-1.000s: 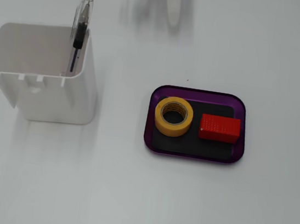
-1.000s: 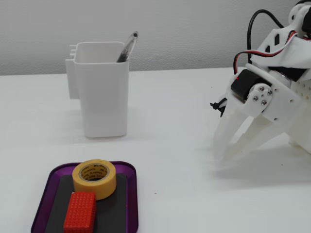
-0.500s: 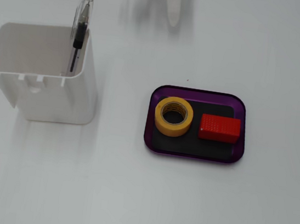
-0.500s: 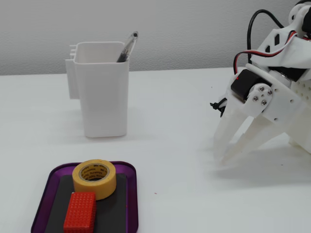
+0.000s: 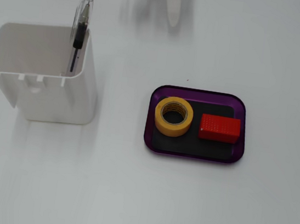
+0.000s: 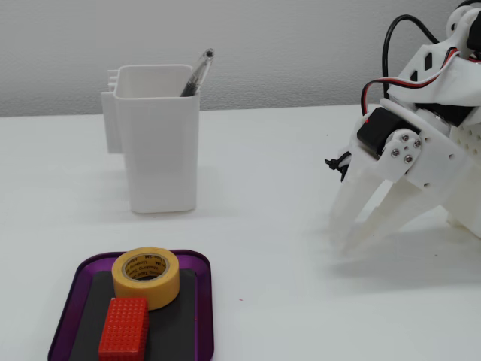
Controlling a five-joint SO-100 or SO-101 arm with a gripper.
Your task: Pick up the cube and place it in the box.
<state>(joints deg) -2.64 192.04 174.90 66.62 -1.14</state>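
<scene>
The red cube lies flat on the black floor of the purple box, on its right side in a fixed view. It also shows in the other fixed view, at the front of the box. My white gripper rests on the table far from the box, fingers pointing down with the tips together and nothing between them. In a fixed view only its tip shows at the top edge.
A yellow tape roll sits in the box beside the cube, touching or nearly touching it. A tall white container with a pen stands apart from the box.
</scene>
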